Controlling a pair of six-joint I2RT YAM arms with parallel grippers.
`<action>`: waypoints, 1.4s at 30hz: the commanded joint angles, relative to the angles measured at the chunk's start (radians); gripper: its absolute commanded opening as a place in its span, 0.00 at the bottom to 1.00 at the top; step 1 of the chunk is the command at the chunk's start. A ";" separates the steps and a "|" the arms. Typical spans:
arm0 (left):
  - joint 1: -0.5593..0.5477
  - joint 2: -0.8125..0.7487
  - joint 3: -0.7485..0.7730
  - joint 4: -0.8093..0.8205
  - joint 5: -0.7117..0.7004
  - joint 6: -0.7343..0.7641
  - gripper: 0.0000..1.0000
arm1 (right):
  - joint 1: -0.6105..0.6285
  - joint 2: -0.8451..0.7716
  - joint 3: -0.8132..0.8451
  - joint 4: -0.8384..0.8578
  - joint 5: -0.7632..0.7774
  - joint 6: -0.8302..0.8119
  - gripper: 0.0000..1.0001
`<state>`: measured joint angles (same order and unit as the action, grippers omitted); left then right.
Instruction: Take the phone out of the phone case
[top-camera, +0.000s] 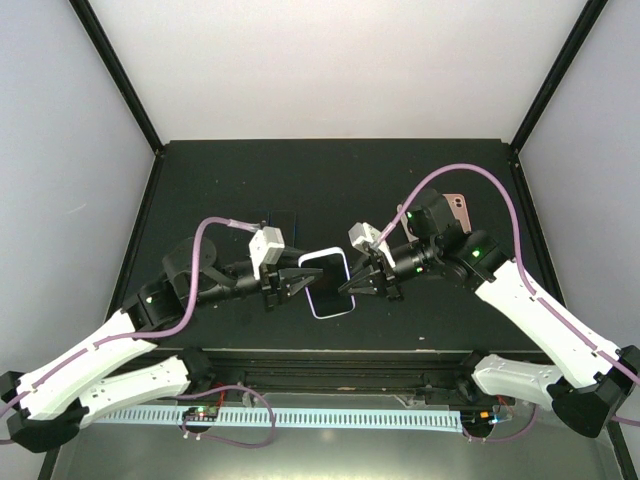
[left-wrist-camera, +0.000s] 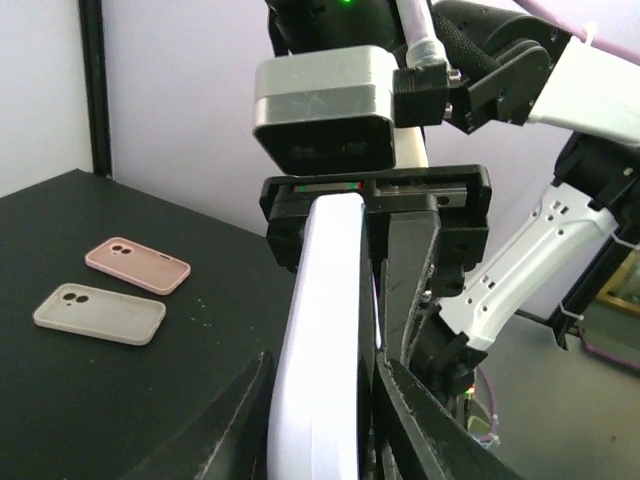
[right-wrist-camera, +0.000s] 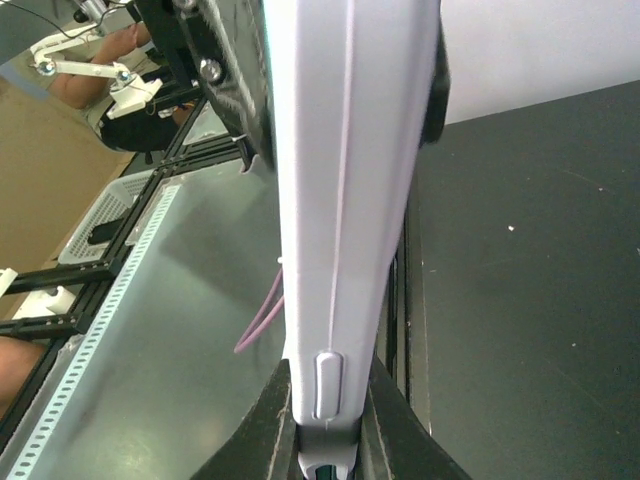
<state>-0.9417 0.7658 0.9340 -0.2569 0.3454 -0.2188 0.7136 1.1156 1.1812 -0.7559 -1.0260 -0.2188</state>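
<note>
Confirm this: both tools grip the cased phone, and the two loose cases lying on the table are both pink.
Wrong on colour. The left wrist view shows one pink case and a second case that is pale beige. The rest holds: the left tool and right tool both grip the cased phone.

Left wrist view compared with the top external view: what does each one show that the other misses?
Only the left wrist view shows the whole of the greyish spare case on the table and the cased phone edge-on. Only the top external view shows the phone's dark screen and a dark flat item beyond the left end effector. Both show the pink case, and the left end effector and right end effector gripping the phone from opposite sides.
</note>
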 joint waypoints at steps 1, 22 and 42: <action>0.009 0.017 0.024 0.019 0.058 -0.008 0.22 | 0.004 -0.020 0.002 0.028 -0.014 -0.016 0.01; 0.125 0.001 0.040 0.075 0.334 -0.085 0.02 | 0.004 -0.123 -0.122 -0.113 0.060 -0.306 0.55; 0.149 0.009 -0.023 0.260 0.407 -0.261 0.02 | 0.006 -0.081 -0.085 -0.206 -0.116 -0.386 0.37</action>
<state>-0.7998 0.7864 0.9054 -0.0948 0.7242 -0.4496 0.7158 1.0245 1.0496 -0.9463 -1.0763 -0.6010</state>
